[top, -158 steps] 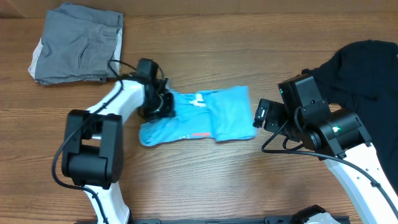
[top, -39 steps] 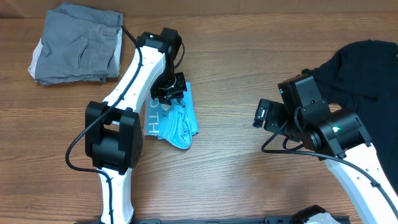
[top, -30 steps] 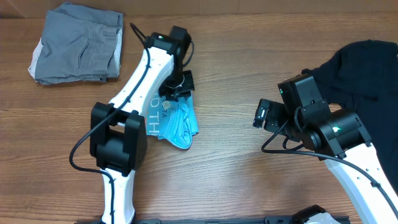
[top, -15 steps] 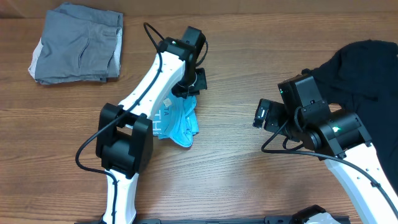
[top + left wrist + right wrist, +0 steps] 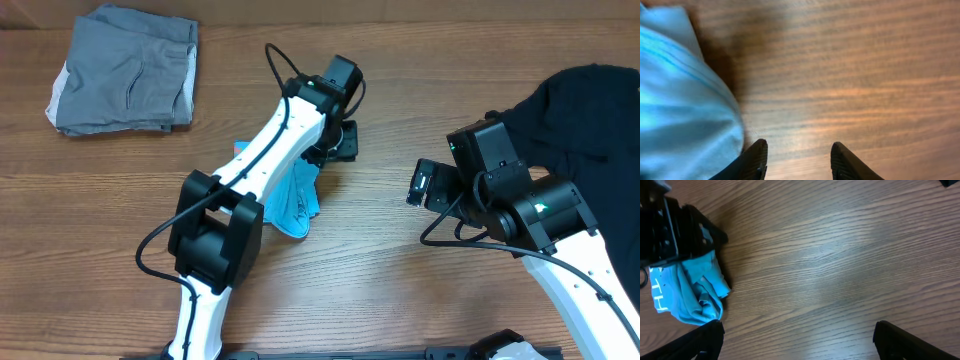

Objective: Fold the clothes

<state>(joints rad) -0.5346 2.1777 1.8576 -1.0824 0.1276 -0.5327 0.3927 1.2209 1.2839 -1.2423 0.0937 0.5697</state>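
Note:
The light blue T-shirt (image 5: 292,205) lies in a bunched heap at mid-table, partly under my left arm; it also shows in the right wrist view (image 5: 692,292) and the left wrist view (image 5: 680,110). My left gripper (image 5: 345,140) hangs just right of the heap. It is open (image 5: 797,157) over bare wood, and its left finger (image 5: 752,160) is next to the cloth's edge. My right gripper (image 5: 418,185) stands wide open (image 5: 797,340) and empty, right of the shirt. The black T-shirt (image 5: 590,110) lies crumpled at the far right, partly behind my right arm.
A folded grey garment (image 5: 125,70) lies at the back left corner. Bare wooden table (image 5: 380,250) stretches between the blue heap and my right arm.
My left gripper has swung right and away from the blue shirt, letting go of it and opening. The shirt stays bunched. The right arm has not moved.

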